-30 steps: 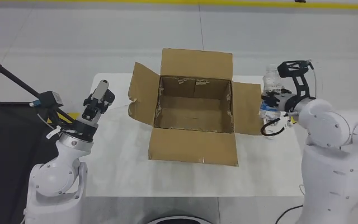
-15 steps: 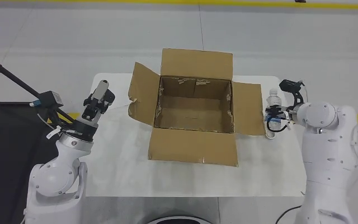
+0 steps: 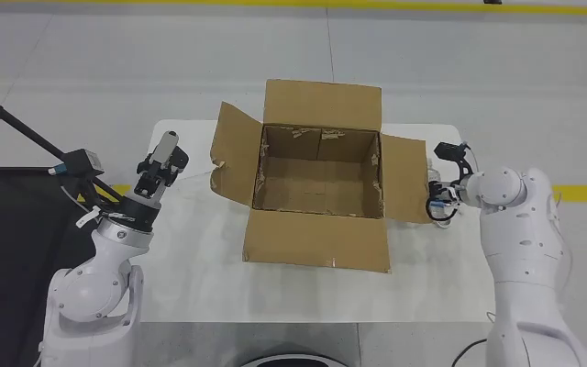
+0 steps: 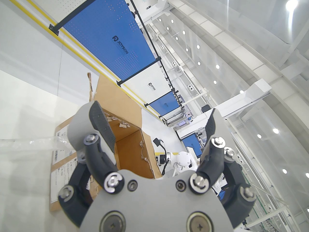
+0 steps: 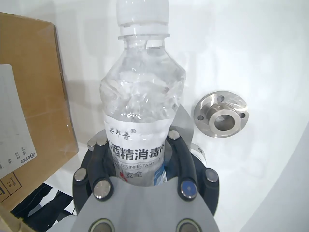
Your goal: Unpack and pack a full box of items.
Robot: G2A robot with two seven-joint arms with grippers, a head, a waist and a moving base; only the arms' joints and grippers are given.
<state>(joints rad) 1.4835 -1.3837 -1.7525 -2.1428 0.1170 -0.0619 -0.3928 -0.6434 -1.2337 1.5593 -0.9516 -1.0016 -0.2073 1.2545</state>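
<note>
The bench point(image 3: 193, 275) is seen from overhead. The left wrist view is tilted upward, the right held close; the cardboard box point(image 3: 316, 240) is shared by all.

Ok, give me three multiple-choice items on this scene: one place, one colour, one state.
1. Relative to the brown cardboard box, the round steel flange lies: A inside it; B outside it, on the white table beside the clear plastic bottle; C on its flap.
2. The bottle's cap is: A blue; B white; C red.
3. The left gripper is: A open; B shut on the bottle; C shut on the flange.
Answers: B, it rests on the table by the bottle; B, white plastic; A, its fingers stand apart, empty.
</note>
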